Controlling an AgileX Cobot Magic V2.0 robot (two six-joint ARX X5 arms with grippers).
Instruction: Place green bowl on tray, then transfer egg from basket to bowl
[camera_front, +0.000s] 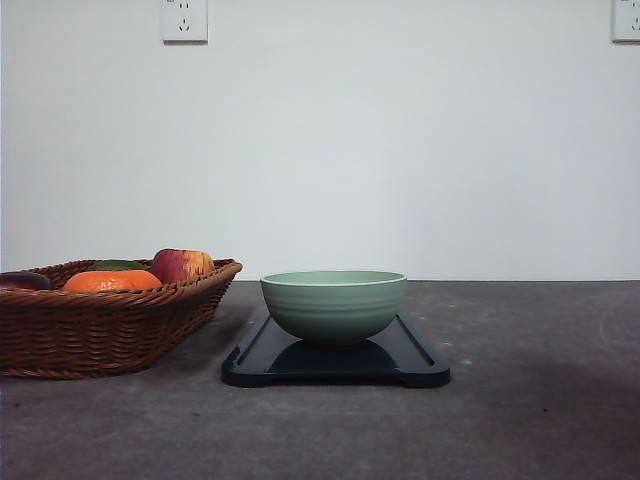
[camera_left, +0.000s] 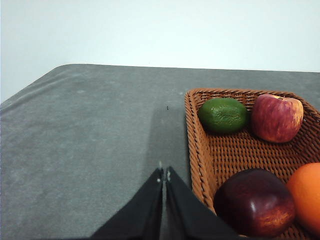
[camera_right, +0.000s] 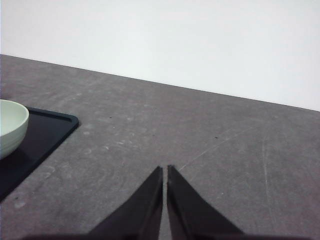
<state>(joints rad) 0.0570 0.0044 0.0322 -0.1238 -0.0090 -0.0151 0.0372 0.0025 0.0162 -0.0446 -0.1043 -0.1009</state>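
Observation:
The green bowl stands upright on the black tray in the middle of the table; part of the bowl and the tray also appear in the right wrist view. The brown wicker basket lies to the left of the tray. The egg is hidden or out of view. My left gripper is shut with nothing in it, over the table just outside the basket's rim. My right gripper is shut and empty, over bare table beside the tray.
In the basket lie a green lime, a red apple, a dark red apple and an orange. A white wall with two sockets rises behind the grey table.

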